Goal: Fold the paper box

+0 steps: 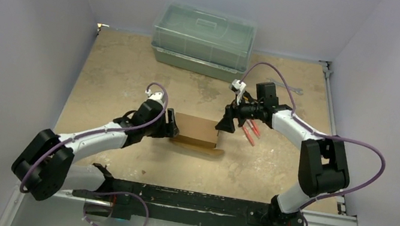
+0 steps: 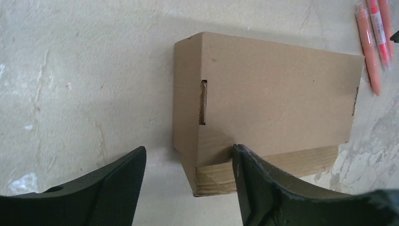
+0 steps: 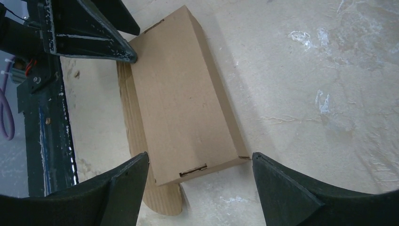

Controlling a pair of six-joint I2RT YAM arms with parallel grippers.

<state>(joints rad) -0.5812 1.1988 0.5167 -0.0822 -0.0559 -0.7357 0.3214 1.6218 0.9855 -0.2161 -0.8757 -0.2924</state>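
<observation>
The paper box [image 1: 198,128] stands as a small closed brown carton in the middle of the table, with a rounded flap [image 1: 199,146] sticking out flat along its near side. My left gripper [image 1: 171,125] is at its left end, open. In the left wrist view the box [image 2: 273,94] has its near left corner between the spread fingers [image 2: 117,188], and the left one is clear of it. My right gripper [image 1: 226,123] hovers open over the right end. In the right wrist view the box [image 3: 183,99] ends between the wide-apart fingertips [image 3: 277,183], untouched.
A large translucent green lidded bin [image 1: 203,40] stands at the back. Orange pens [image 1: 251,131] lie just right of the box, under the right gripper, also seen as pens [image 2: 376,42]. A small metal tool [image 1: 289,88] lies at the back right. White walls enclose the table.
</observation>
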